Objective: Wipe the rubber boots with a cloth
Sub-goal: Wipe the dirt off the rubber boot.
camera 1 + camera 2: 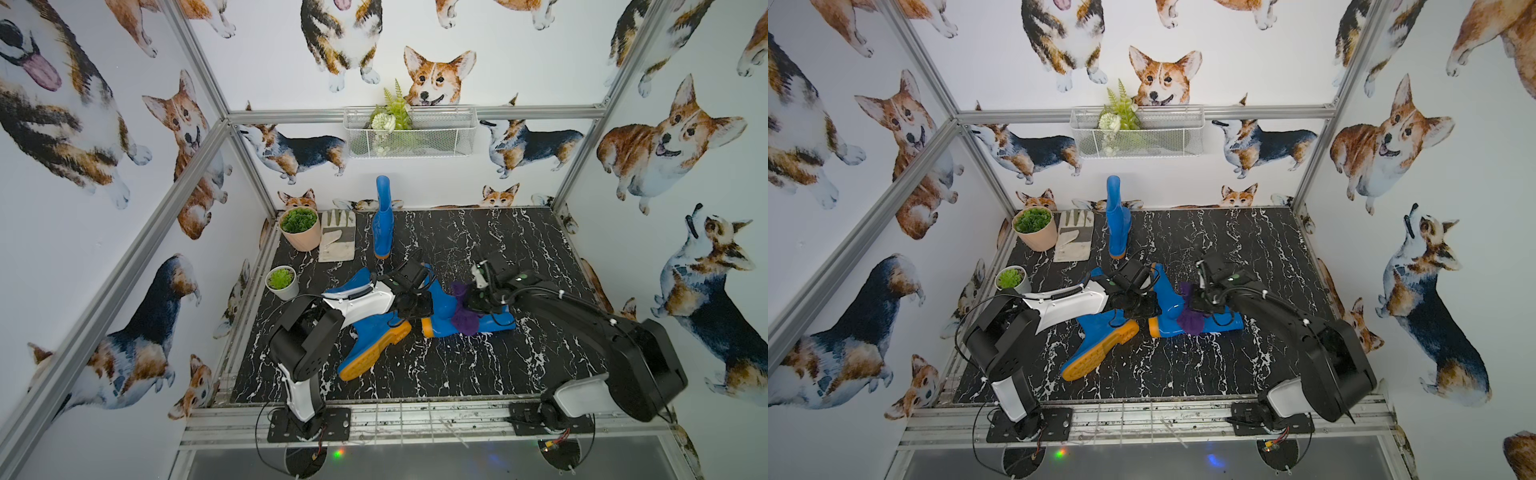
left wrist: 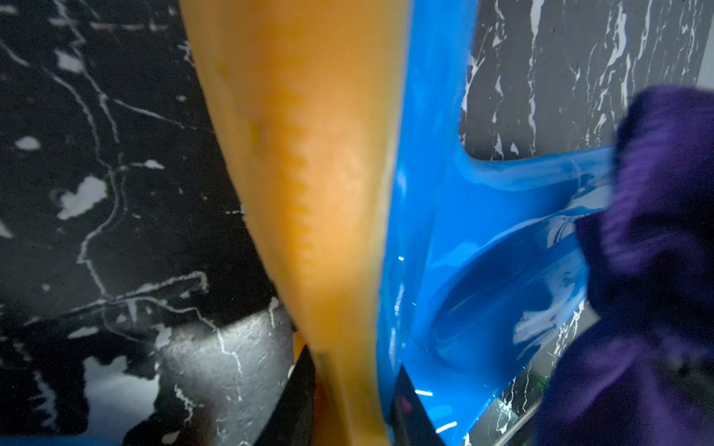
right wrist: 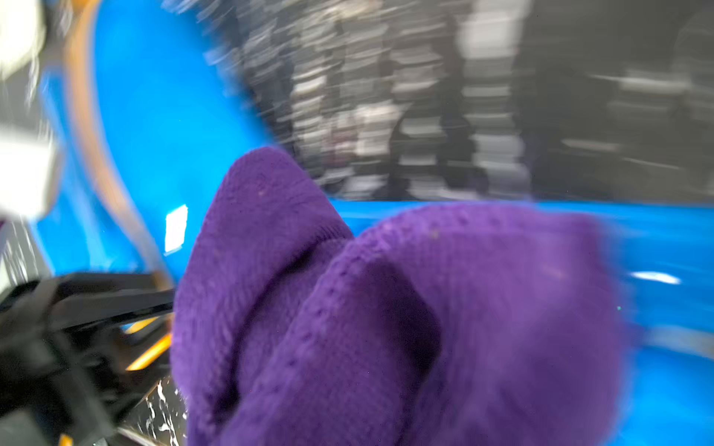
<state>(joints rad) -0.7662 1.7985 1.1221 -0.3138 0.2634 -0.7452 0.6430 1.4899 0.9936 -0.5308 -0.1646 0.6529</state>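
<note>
A blue rubber boot (image 1: 444,307) with an orange sole lies on its side mid-table. My left gripper (image 1: 419,305) is shut on its sole edge; in the left wrist view the black fingers (image 2: 409,409) pinch the orange sole (image 2: 309,154). My right gripper (image 1: 473,303) is shut on the purple cloth (image 1: 465,318), which is pressed on that boot's shaft and hides the fingers in the right wrist view, where the cloth (image 3: 386,309) covers the lower middle. Another boot (image 1: 374,349) lies sole-up in front. One boot (image 1: 383,220) stands upright at the back. A further boot (image 1: 355,282) shows partly under my left arm.
A pale work glove (image 1: 337,241) and a pink pot with a green plant (image 1: 300,228) sit at the back left. A small white pot (image 1: 282,282) stands by the left edge. A wire basket (image 1: 411,133) hangs on the back wall. Aluminium frame posts bound the table.
</note>
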